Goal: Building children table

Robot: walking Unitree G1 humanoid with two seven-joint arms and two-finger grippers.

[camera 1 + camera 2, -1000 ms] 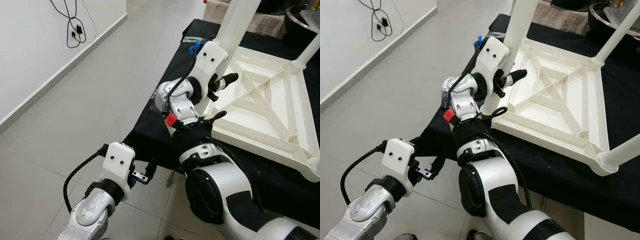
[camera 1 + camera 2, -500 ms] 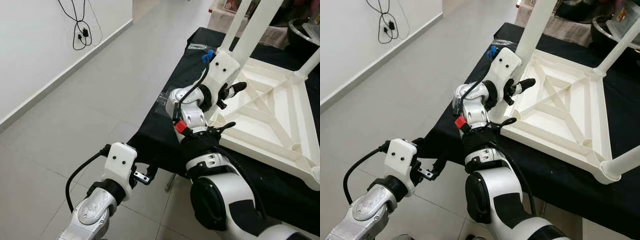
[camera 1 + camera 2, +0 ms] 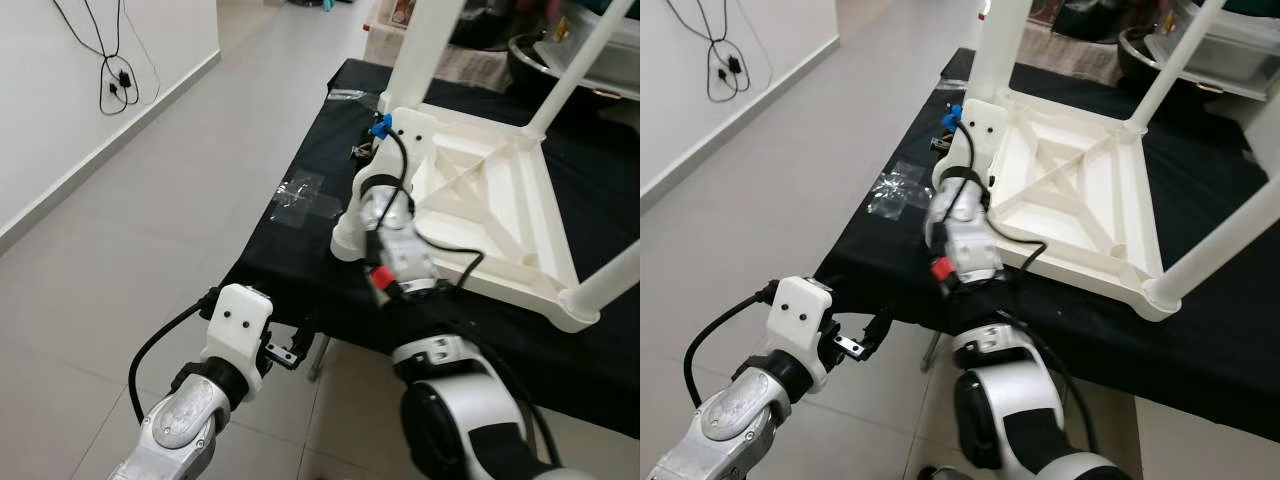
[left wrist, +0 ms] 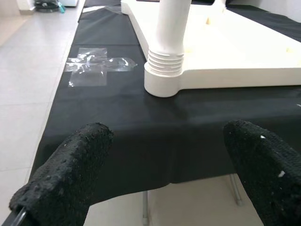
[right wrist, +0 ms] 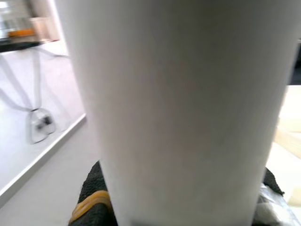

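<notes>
A white plastic children's table (image 3: 500, 285) lies upside down on a black-covered worktable (image 3: 290, 260), with its legs pointing up. My right arm reaches to the near-left leg (image 3: 425, 45). Its white wrist housing (image 3: 400, 125) sits partway up that leg. In the right wrist view the leg stands between the two black fingers (image 5: 89, 197) of my right gripper (image 5: 178, 188), which is shut on it. My left gripper (image 3: 290, 352) hangs low beside the worktable's near-left corner, open with nothing between its fingers (image 4: 70, 174). In the left wrist view a threaded leg (image 4: 169, 47) stands in a table corner.
Crumpled clear plastic (image 3: 305, 195) lies on the black cloth near its left edge. A metal bowl (image 3: 530, 55) and a clear tub (image 3: 590, 40) stand behind the white table. Grey tiled floor (image 3: 150, 200) opens to the left, and a black cable (image 3: 115, 70) hangs on the wall.
The camera has shifted. My right gripper, open beside the leg a second ago, now has its fingers around the leg partway up and its wrist has turned. The left arm has hardly moved.
</notes>
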